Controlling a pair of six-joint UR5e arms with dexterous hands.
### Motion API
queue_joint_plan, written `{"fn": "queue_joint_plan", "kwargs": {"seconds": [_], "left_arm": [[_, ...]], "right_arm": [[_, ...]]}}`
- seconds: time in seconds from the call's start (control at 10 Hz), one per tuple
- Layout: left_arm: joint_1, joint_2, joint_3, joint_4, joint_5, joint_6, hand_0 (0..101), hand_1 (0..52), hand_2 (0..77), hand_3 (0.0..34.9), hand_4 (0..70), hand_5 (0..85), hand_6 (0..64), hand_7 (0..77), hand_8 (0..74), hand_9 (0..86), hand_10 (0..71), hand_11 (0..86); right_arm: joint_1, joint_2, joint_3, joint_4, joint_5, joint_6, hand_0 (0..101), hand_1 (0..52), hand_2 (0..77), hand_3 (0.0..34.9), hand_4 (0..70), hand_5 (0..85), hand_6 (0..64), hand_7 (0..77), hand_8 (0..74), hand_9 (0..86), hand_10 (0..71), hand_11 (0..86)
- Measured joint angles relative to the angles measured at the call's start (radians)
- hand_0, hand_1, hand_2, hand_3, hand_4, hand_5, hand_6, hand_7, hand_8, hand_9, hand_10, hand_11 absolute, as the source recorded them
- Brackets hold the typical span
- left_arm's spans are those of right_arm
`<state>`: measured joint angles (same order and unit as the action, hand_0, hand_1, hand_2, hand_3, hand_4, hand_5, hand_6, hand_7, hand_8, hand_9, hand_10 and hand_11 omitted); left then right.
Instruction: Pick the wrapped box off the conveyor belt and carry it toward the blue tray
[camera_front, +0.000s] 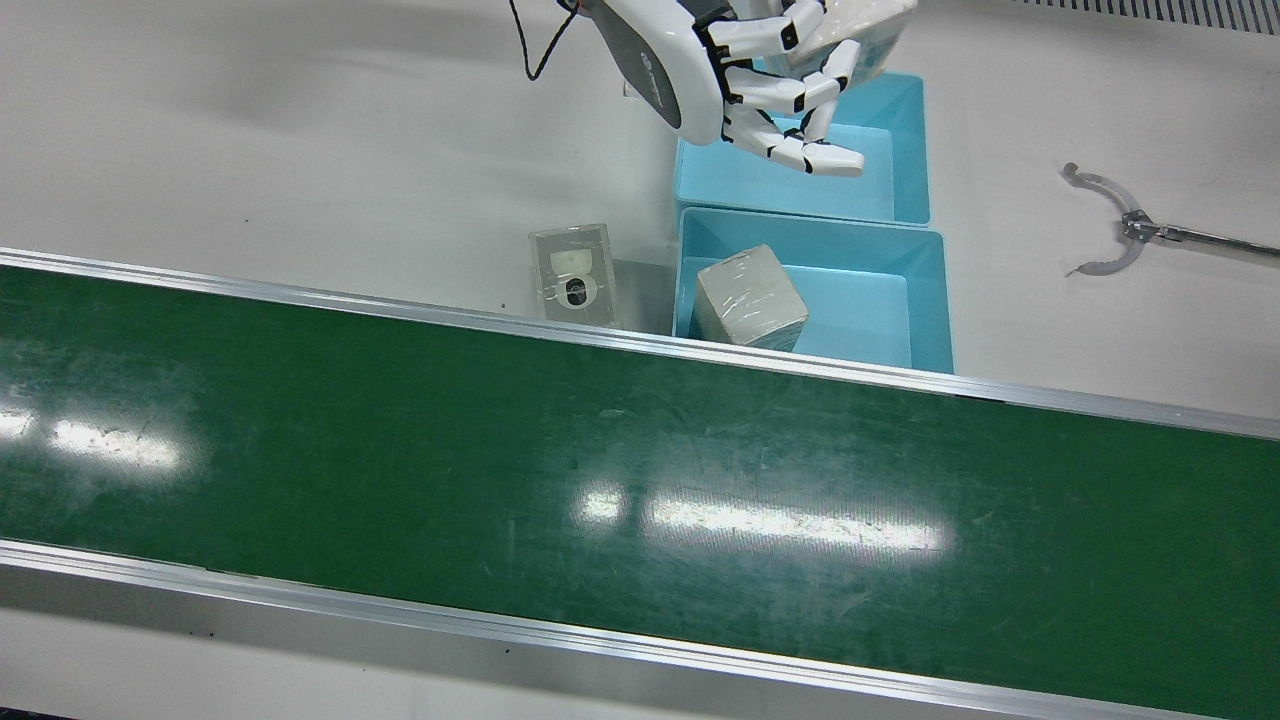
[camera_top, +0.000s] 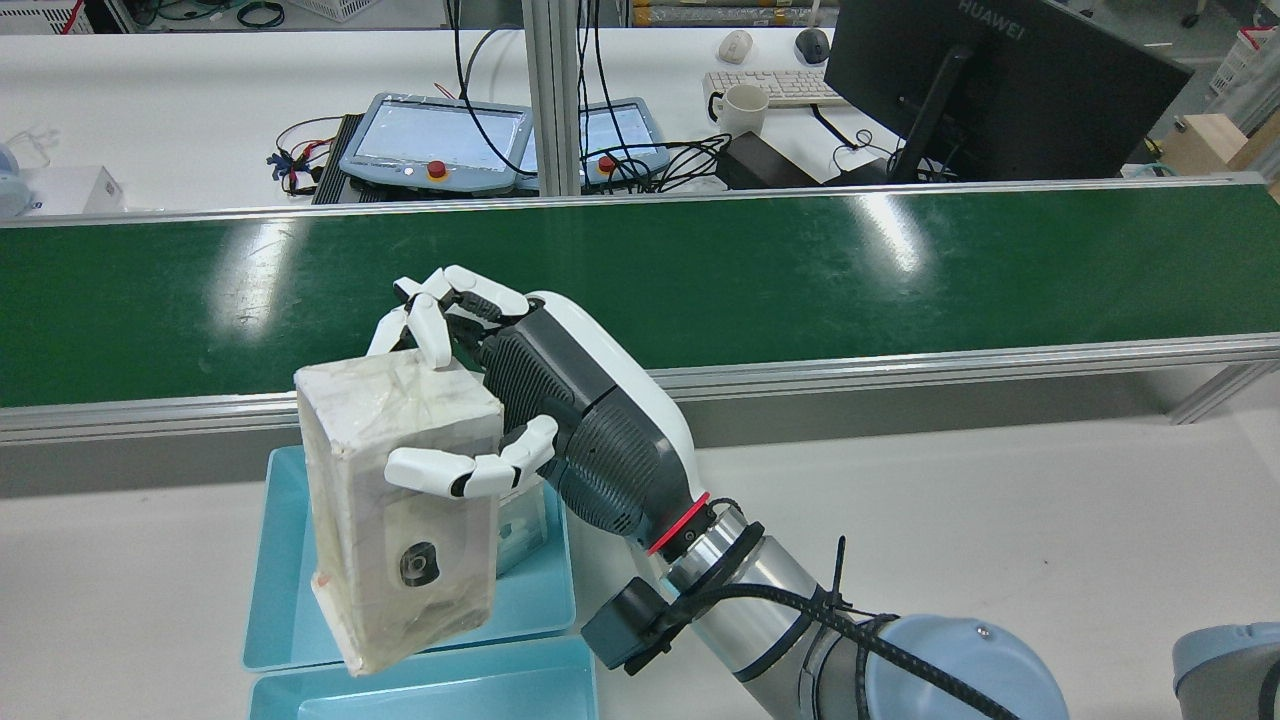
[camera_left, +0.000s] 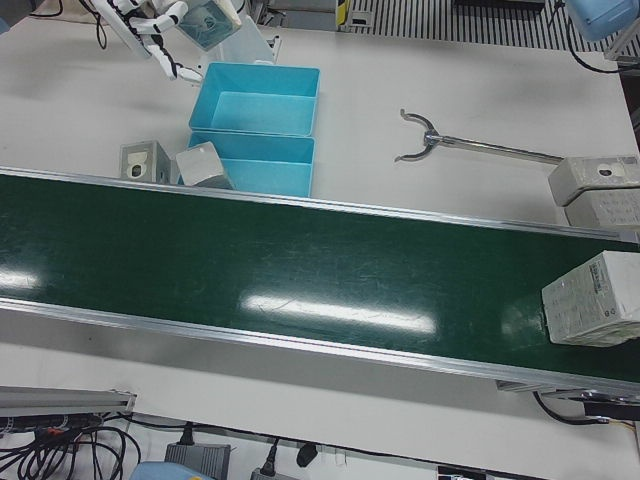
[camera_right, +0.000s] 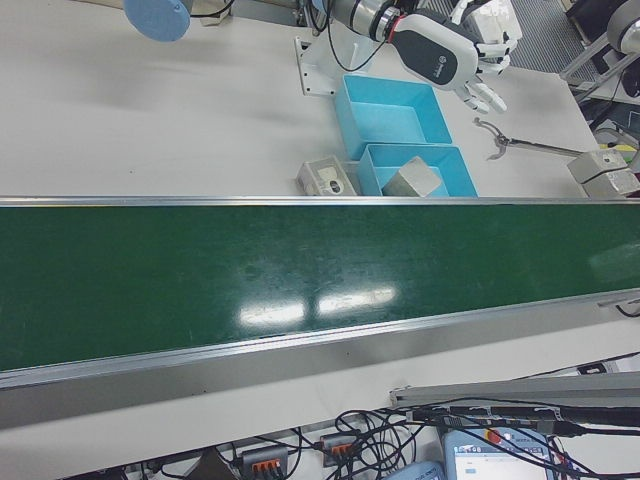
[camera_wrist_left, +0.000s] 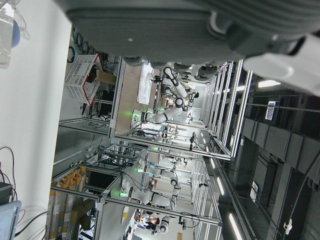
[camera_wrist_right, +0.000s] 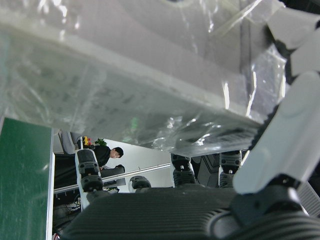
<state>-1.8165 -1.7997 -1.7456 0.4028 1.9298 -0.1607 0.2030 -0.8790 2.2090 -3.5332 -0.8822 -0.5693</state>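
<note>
**Wrapped box held over the blue trays**

The wrapped box (camera_top: 400, 510), a tall block under crinkled clear film, sits clasped in the right robot hand (camera_top: 520, 400) above the far glossy blue tray (camera_front: 905, 130). Beyond lies the scuffed green conveyor belt (camera_top: 800, 270).

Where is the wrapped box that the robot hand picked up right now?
In the rear view the wrapped box is held up in the right hand, off the green conveyor belt and above the blue trays at lower left.
</note>
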Motion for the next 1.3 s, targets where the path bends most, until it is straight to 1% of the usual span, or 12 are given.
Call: {"fn": "queue_joint_plan", "kwargs": {"seconds": [0.1, 0.2, 0.3, 0.4, 0.5, 0.6, 0.7, 0.8, 0.9, 1.0, 1.1, 1.3], "left_arm": [[0.000, 0.000, 0.000, 0.000, 0.000, 0.000, 0, 0.0, 1.1, 0.0, 0.5, 0.5, 0.5, 0.5, 0.5, 0.0, 0.5, 0.0], [0.000, 0.000, 0.000, 0.000, 0.000, 0.000, 0, 0.0, 0.5, 0.0, 0.5, 0.5, 0.0, 0.5, 0.5, 0.0, 0.5, 0.0], [0.000, 0.000, 0.000, 0.000, 0.000, 0.000, 0, 0.0, 1.1, 0.0, 0.5, 0.5, 0.0, 0.5, 0.5, 0.0, 0.5, 0.0], [0.000, 0.000, 0.000, 0.000, 0.000, 0.000, 0, 0.0, 1.1, 0.0, 0.5, 0.5, 0.5, 0.5, 0.0, 0.0, 0.5, 0.0], [0.000, 0.000, 0.000, 0.000, 0.000, 0.000, 0, 0.0, 1.1, 0.0, 0.5, 0.5, 0.5, 0.5, 0.0, 0.0, 0.5, 0.0], [0.000, 0.000, 0.000, 0.000, 0.000, 0.000, 0, 0.0, 0.5, 0.0, 0.0, 0.5, 0.0, 0.5, 0.5, 0.0, 0.5, 0.0], [0.000, 0.000, 0.000, 0.000, 0.000, 0.000, 0, 0.0, 0.5, 0.0, 0.0, 0.5, 0.0, 0.5, 0.5, 0.0, 0.5, 0.0], [0.000, 0.000, 0.000, 0.000, 0.000, 0.000, 0, 0.0, 0.5, 0.0, 0.5, 0.5, 0.5, 0.5, 0.5, 0.0, 0.5, 0.0], [0.000, 0.000, 0.000, 0.000, 0.000, 0.000, 0, 0.0, 0.5, 0.0, 0.5, 0.5, 0.5, 0.5, 0.5, 0.0, 0.5, 0.0], [0.000, 0.000, 0.000, 0.000, 0.000, 0.000, 0, 0.0, 1.1, 0.0, 0.5, 0.5, 0.5, 0.5, 0.5, 0.0, 0.0, 0.0], [0.000, 0.000, 0.000, 0.000, 0.000, 0.000, 0, 0.0, 0.5, 0.0, 0.0, 0.5, 0.5, 0.5, 0.5, 0.0, 0.0, 0.0], [0.000, 0.000, 0.000, 0.000, 0.000, 0.000, 0, 0.0, 0.5, 0.0, 0.5, 0.5, 0.0, 0.5, 0.5, 0.5, 0.5, 0.0]], "right_arm": [[-0.033, -0.001, 0.016, 0.001, 0.001, -0.022, 47, 3.8, 38.2, 29.0, 21.3, 51.8, 22.9, 48.0, 0.0, 1.6, 5.4, 10.9], [-0.065, -0.002, 0.030, 0.002, 0.001, -0.045, 47, 4.9, 38.2, 29.3, 20.2, 38.2, 18.0, 48.0, 0.0, 1.6, 3.8, 2.7], [-0.085, -0.003, 0.038, 0.002, 0.003, -0.059, 44, 22.4, 33.3, 30.5, 20.2, 19.6, 1.1, 37.6, 0.0, 1.6, 2.7, 3.8], [-0.100, -0.006, 0.043, 0.002, 0.005, -0.069, 44, 22.4, 33.3, 30.5, 20.2, 19.6, 1.1, 37.6, 0.0, 1.6, 2.7, 3.8], [-0.107, -0.007, 0.045, 0.002, 0.007, -0.073, 46, 15.3, 19.6, 30.5, 18.0, 12.5, 0.0, 12.5, 0.0, 1.6, 1.1, 2.2], [-0.112, -0.008, 0.045, 0.002, 0.007, -0.075, 46, 15.3, 19.6, 30.5, 18.0, 12.5, 0.0, 12.5, 0.0, 1.6, 1.1, 2.2], [-0.115, -0.009, 0.045, 0.002, 0.008, -0.076, 46, 14.2, 20.7, 30.5, 18.0, 13.6, 0.0, 18.5, 0.0, 1.6, 1.1, 2.2], [-0.118, -0.009, 0.045, 0.002, 0.008, -0.076, 46, 14.2, 20.7, 30.5, 18.0, 13.6, 0.0, 18.5, 0.0, 1.6, 1.1, 2.2], [-0.119, -0.012, 0.045, 0.001, 0.007, -0.076, 46, 13.1, 21.3, 30.7, 19.1, 18.0, 0.0, 16.9, 0.0, 1.6, 1.1, 3.3], [-0.115, -0.022, 0.046, -0.001, 0.005, -0.076, 46, 13.1, 21.3, 30.7, 19.1, 18.0, 0.0, 16.9, 0.0, 1.6, 1.1, 3.3], [-0.088, -0.040, 0.047, -0.004, 0.000, -0.076, 46, 13.6, 21.8, 30.6, 19.1, 18.0, 0.0, 16.4, 0.0, 1.6, 1.1, 3.3], [0.021, -0.084, 0.046, -0.034, -0.010, -0.066, 46, 15.3, 23.5, 30.5, 20.7, 20.7, 0.0, 18.0, 0.0, 1.6, 1.1, 2.7]]}}
